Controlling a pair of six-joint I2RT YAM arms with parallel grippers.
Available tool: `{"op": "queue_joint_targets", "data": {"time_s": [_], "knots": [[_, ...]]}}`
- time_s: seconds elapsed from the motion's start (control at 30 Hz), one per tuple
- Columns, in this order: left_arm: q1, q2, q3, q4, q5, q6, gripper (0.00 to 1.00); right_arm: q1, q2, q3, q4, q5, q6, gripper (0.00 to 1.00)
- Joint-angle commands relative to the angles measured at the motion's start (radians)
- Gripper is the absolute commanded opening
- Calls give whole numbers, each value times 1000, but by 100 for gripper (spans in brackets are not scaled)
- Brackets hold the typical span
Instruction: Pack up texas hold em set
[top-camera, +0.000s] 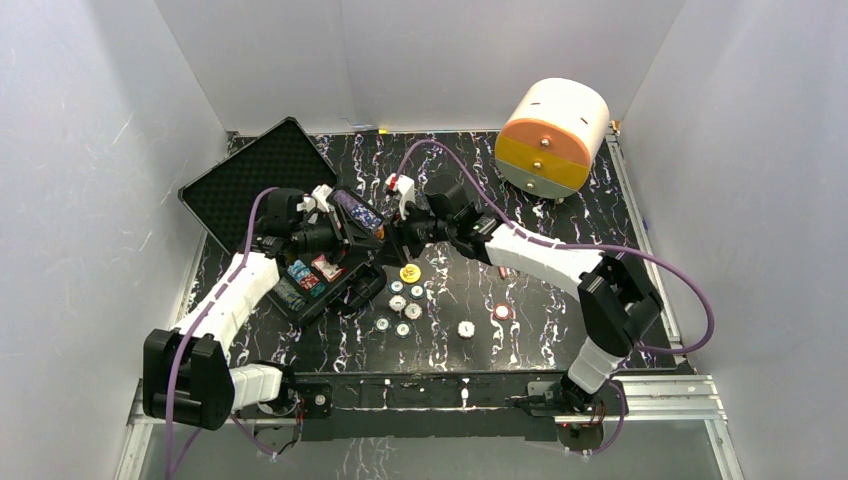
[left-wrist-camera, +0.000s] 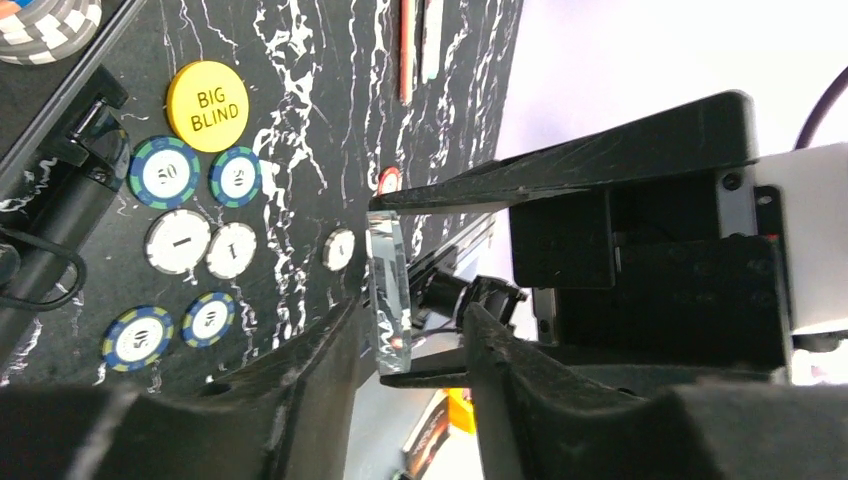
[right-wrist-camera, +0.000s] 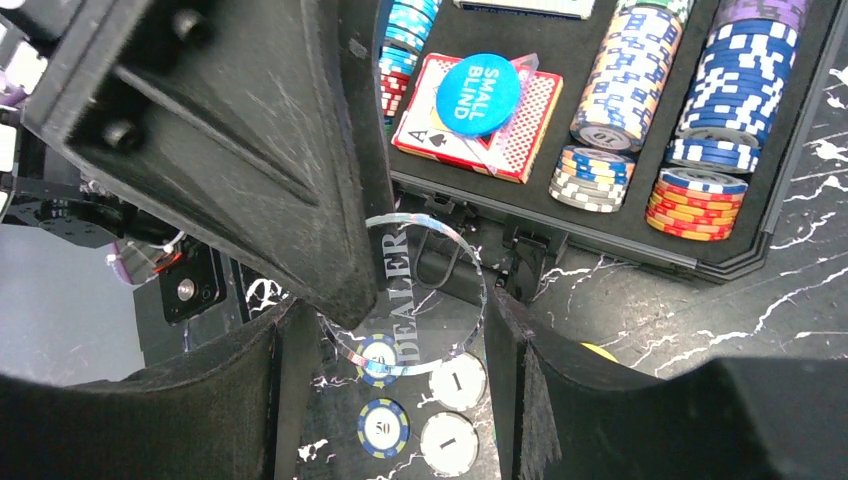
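Clear glossy plastic dealer button (right-wrist-camera: 430, 290); smooth marbled tabletop (right-wrist-camera: 720, 310); matt black case (right-wrist-camera: 640, 245)

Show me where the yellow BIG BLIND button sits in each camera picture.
Top external: yellow BIG BLIND button near centre.
Left wrist: upper left.
Right wrist: yellow sliver at lower right, mostly hidden.
Shared landmark: the two white "1" chips nearby.

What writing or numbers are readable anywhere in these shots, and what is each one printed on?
"BIG BLIND": yellow button.
"SMALL BLIND": blue button, lying on the playing cards in the case.
"DEALER": clear disc.
"50": blue-green chips.
"1": white chips.
"A" with a spade: face-up card under the blue button.
Markings on the stacked chips are too small to read reliably.
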Motion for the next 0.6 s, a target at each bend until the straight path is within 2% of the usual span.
{"op": "queue_joint_targets", "data": {"time_s": [0.0,0.1,0.17,0.23,0.33,0.43,0.57], "knots": [[-7,-13,0,-30,25,32,32,7,3,68,25,-23,-15,49],[-5,-45,11,-43,-24,54,14,8,-1,68,32,-14,-8,50],[-6,-63,21,-41,-43,61,5,10,-9,66,37,4,11,59],[-7,-85,25,-38,-75,73,0,10,-26,62,37,22,20,70],[-6,-120,32,-62,-165,101,0,9,-81,28,65,105,46,87],[-6,-156,50,-138,-355,132,0,0,-154,-24,96,241,90,94],[-4,-217,47,-228,-757,121,0,-19,-224,-83,79,370,150,94]]}}
